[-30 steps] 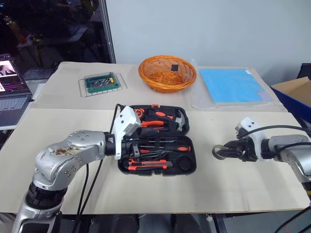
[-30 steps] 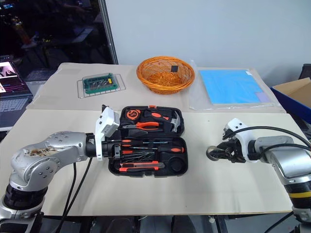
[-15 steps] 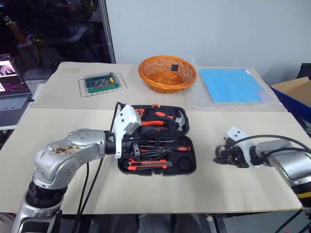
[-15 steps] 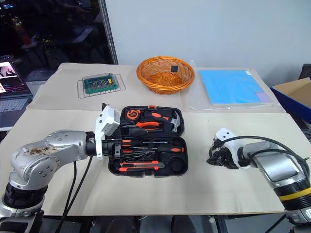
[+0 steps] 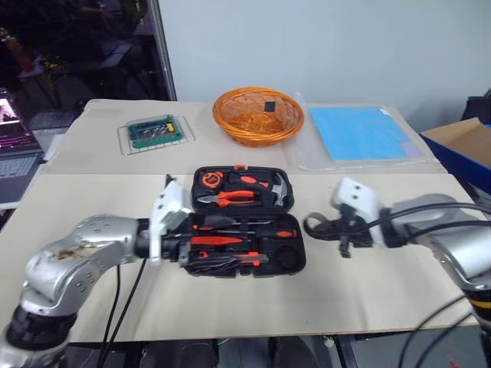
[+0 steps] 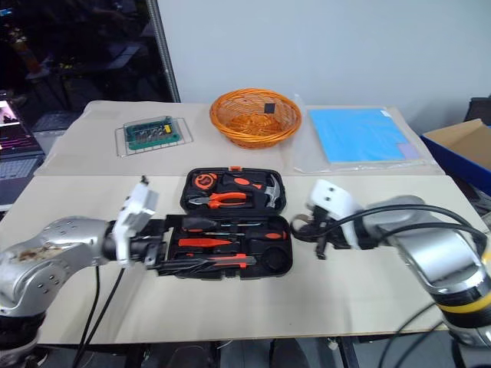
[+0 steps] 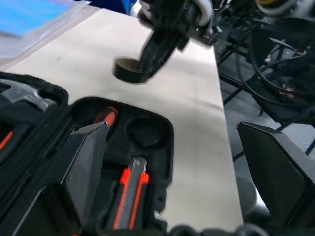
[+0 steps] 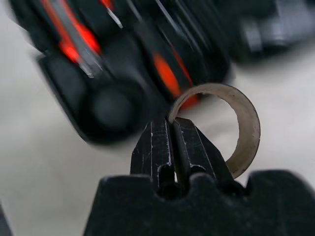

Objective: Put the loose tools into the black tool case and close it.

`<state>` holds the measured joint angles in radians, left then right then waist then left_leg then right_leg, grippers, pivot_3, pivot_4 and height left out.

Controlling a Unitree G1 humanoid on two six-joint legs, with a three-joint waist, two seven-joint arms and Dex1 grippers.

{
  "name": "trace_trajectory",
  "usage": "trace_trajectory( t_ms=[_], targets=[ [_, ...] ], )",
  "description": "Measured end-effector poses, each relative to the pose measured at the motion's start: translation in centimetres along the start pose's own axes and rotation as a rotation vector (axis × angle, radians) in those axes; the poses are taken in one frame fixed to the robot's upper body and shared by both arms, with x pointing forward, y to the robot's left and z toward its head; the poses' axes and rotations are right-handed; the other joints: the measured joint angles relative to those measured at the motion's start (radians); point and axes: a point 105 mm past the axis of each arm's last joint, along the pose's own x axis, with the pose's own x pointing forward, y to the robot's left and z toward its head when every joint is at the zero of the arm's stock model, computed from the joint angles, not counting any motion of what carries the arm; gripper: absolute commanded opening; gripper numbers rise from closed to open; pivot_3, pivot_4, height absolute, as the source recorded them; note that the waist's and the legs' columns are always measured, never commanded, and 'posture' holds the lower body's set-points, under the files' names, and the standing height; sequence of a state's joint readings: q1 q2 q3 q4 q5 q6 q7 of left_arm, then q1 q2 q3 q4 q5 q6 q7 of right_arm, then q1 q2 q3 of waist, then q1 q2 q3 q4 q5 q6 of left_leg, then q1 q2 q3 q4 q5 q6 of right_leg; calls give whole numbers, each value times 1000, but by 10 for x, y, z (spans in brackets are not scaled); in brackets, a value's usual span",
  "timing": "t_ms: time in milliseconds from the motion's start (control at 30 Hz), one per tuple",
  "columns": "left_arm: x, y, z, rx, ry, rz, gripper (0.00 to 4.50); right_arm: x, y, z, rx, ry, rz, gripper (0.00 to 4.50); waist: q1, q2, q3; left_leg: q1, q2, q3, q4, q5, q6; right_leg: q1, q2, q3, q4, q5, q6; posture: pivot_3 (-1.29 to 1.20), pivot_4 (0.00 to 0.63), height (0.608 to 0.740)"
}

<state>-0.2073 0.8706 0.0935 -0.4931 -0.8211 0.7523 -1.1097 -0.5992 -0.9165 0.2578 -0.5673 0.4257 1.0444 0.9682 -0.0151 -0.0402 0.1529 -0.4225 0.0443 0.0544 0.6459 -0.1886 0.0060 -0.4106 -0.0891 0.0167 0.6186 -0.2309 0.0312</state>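
The black tool case (image 5: 244,222) lies open at the centre of the left eye view, on the table (image 5: 368,291), with its lid part toward the upper side of the frame and its base part toward the lower side. In the lid part I see orange-handled pliers (image 5: 230,197) and a hammer (image 5: 278,188). In the base part lie two orange-and-black screwdrivers (image 5: 253,227), and below them the utility knife (image 5: 222,257) is in its recess, next to a round empty recess (image 5: 285,254) at the lower right corner of the case. The right gripper (image 5: 331,228) is just right of the case, and its fingers (image 8: 170,147) are pressed together on the wall of the small grey tape ring (image 8: 235,127), which it holds above the table beside the case. The left gripper (image 5: 186,244) is at the left edge of the case, well above the base part; its fingers (image 7: 83,162) stand wide apart and have hold of nothing. In the upper part of the frame there are the orange wicker basket (image 5: 258,115), the green bit set (image 5: 155,131) in a clear box to its left, and a blue sheet (image 5: 360,132) to its right
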Motion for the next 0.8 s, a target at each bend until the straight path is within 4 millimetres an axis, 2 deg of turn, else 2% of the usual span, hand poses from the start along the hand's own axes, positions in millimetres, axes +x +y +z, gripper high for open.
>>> trace_trajectory(
  t_ms=[100, 200, 300, 700, 733, 800],
  targets=[
    [-16, -5, -10, -47, 17, -63, 4500, 24, 22, 2, -50, 33, 110, 84, 10, -1, 0, -3, -2, 0, 0, 0, -1, -7, -3, 0, 6, -2, -2, 0, 150, 740],
    [-21, -11, -14, -44, 8, -106, 4500, 37, 25, -15, -65, 121, 128, 84, 24, -1, 0, -10, -4, 0, 4, 0, -1, -11, -5, 1, 7, -1, 0, 0, 150, 740],
    [-23, -12, -17, -34, 13, -107, 4500, 38, 26, -23, -95, 164, 133, 84, 24, -1, 0, -11, -4, 0, 4, 0, 0, -12, -4, 1, 8, 1, 4, 0, 150, 740],
    [-30, -10, -20, 15, 31, -61, 4500, 31, 27, -36, -117, 223, 155, 84, 24, -1, 0, -8, -1, 1, 4, 0, 0, -12, -2, 0, 11, 0, 2, 0, 150, 740],
    [-30, -9, -20, 17, 31, -57, 4500, 31, 28, -36, -118, 224, 159, 582, 25, -1, 0, -8, -1, 1, 4, 0, 0, -12, -2, 0, 11, 0, 2, 0, 150, 740],
    [-30, -8, -20, 18, 29, -51, 4500, 31, 27, -37, -127, 220, 159, 926, 25, -1, 0, -8, -1, 1, 4, 0, -1, -12, -2, 0, 11, 0, 2, 0, 150, 740]
  ],
)
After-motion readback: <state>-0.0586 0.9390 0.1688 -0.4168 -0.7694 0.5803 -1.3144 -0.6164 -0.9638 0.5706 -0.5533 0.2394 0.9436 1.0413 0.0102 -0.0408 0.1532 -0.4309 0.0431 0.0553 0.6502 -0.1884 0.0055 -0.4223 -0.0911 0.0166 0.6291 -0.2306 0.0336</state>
